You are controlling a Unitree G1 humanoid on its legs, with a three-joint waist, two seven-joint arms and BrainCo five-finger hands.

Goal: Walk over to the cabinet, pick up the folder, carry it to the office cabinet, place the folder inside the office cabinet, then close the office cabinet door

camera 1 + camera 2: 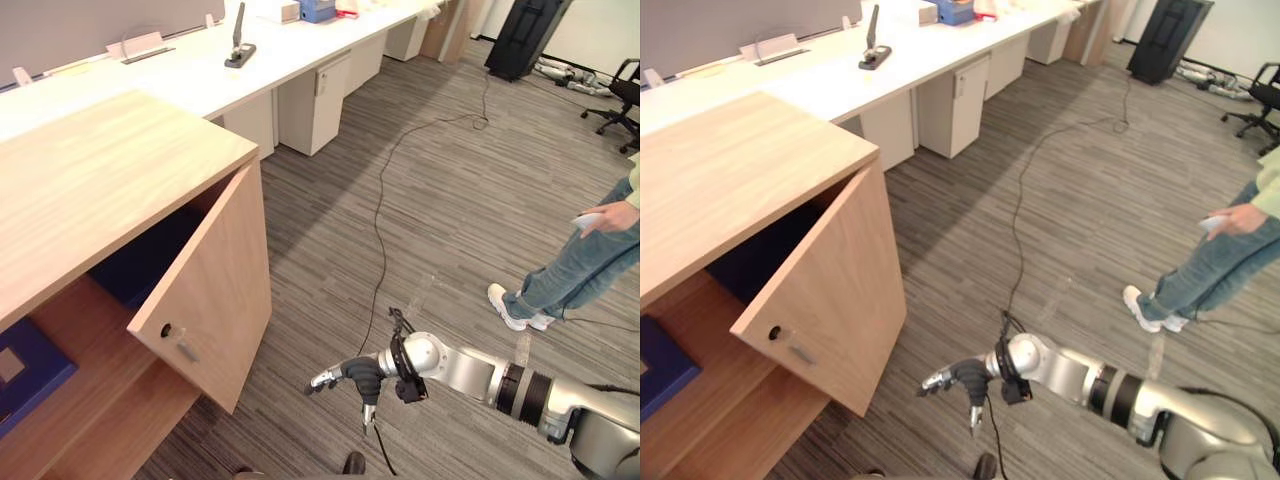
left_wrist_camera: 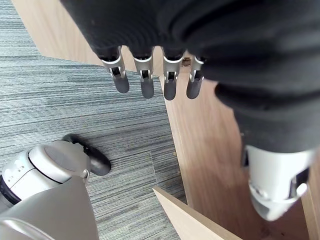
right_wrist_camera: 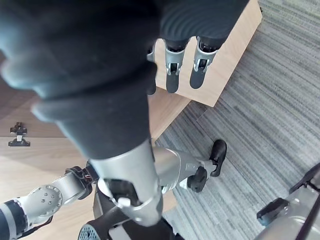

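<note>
Inside office cabinet (image 1: pixel 100 170) lies folder (image 1: pixel 28 385); right hand (image 1: pixel 355 375) beyond open door (image 1: pixel 215 300), fingers relaxed.

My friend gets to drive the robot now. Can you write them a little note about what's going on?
The left hand is open and empty, close to the cabinet's wood panels.
The right hand is open and empty, low over the carpet, a little short of the cabinet door.
The blue folder lies on a shelf inside the office cabinet.
Done: the folder looks placed inside.
Left: the cabinet door stands open, so push it shut, probably with the right hand.
A person stands off to the robot's right.
</note>
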